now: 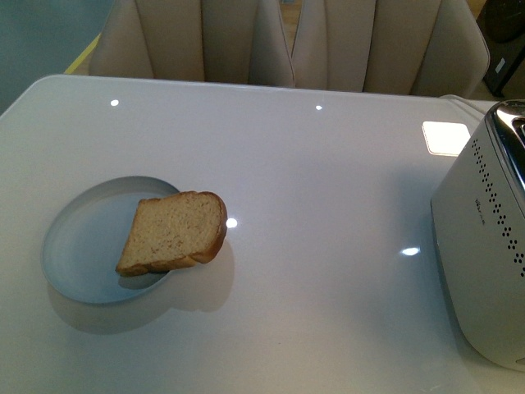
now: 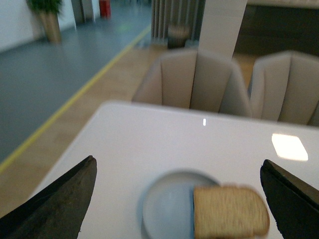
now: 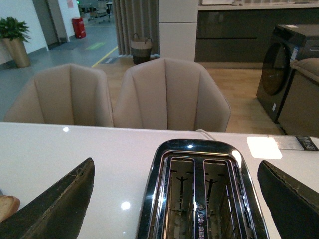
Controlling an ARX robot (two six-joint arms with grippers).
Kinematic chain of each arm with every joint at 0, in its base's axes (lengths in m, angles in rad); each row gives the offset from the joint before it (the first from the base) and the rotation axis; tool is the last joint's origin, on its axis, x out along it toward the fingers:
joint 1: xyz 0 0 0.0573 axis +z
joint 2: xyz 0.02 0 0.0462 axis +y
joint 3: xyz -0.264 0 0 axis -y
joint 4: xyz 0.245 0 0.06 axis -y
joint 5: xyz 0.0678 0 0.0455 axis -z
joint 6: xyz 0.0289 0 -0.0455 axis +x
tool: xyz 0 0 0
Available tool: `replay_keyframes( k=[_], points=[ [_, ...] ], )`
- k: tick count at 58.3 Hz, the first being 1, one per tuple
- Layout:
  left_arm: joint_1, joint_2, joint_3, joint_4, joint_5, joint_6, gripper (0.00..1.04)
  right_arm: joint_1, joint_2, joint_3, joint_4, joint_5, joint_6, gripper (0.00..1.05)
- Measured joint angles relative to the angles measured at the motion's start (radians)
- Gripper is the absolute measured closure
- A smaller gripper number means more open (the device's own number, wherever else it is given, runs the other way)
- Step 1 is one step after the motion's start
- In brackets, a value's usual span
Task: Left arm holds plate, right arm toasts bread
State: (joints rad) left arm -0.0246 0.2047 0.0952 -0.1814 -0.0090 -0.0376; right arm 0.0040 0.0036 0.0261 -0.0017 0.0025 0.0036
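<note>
One light-brown speckled wholemeal bread slice [image 1: 174,232], darker tan at the crust, lies partly on a round pale blue-grey shallow plate [image 1: 61,246] on the left half of the glossy white tabletop [image 1: 328,189]. Its rounded end overhangs the plate's right rim and seems propped up a little by it. A white perforated chrome-topped toaster [image 1: 492,246] stands well apart at the right edge. The left end effector [image 2: 177,160] has its black wedge jaws spread wide and empty, raised short of plate and bread. The right end effector [image 3: 175,163] is likewise wide open and empty, raised short of the toaster's two slots. The bread is likely light, soft and easily crushed or torn, so best pinched gently across its faces at the overhanging crust edge. The plate is likely stiff, smooth and prone to slide on the gloss. Its bare left rim looks the place to hold.
</note>
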Motion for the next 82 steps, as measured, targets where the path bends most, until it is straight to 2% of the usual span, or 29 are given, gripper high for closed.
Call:
replay_keyframes(
  k=[6, 17, 28, 39, 50, 64, 82],
  points=[
    [-0.023, 0.182, 0.032, 0.171, 0.029, -0.01, 0.07, 0.0, 0.0, 0.0, 0.0, 0.0, 0.0, 0.09],
    [0.064, 0.648, 0.088, 0.542, 0.125, -0.012, 0.07, 0.0, 0.0, 0.0, 0.0, 0.0, 0.0, 0.09],
    [0.132, 1.139, 0.203, 0.806, 0.221, 0.0, 0.07, 0.0, 0.0, 0.0, 0.0, 0.0, 0.0, 0.09],
    [0.158, 1.471, 0.301, 0.875, 0.233, -0.013, 0.07, 0.0, 0.0, 0.0, 0.0, 0.0, 0.0, 0.09],
    [0.195, 1.687, 0.415, 0.855, 0.276, -0.001, 0.07, 0.0, 0.0, 0.0, 0.0, 0.0, 0.0, 0.09],
    [0.286, 1.922, 0.575, 0.81, 0.319, 0.075, 0.07, 0.0, 0.0, 0.0, 0.0, 0.0, 0.0, 0.09],
    [0.28, 2.116, 0.663, 0.796, 0.343, 0.169, 0.07, 0.0, 0.0, 0.0, 0.0, 0.0, 0.0, 0.09]
  ],
)
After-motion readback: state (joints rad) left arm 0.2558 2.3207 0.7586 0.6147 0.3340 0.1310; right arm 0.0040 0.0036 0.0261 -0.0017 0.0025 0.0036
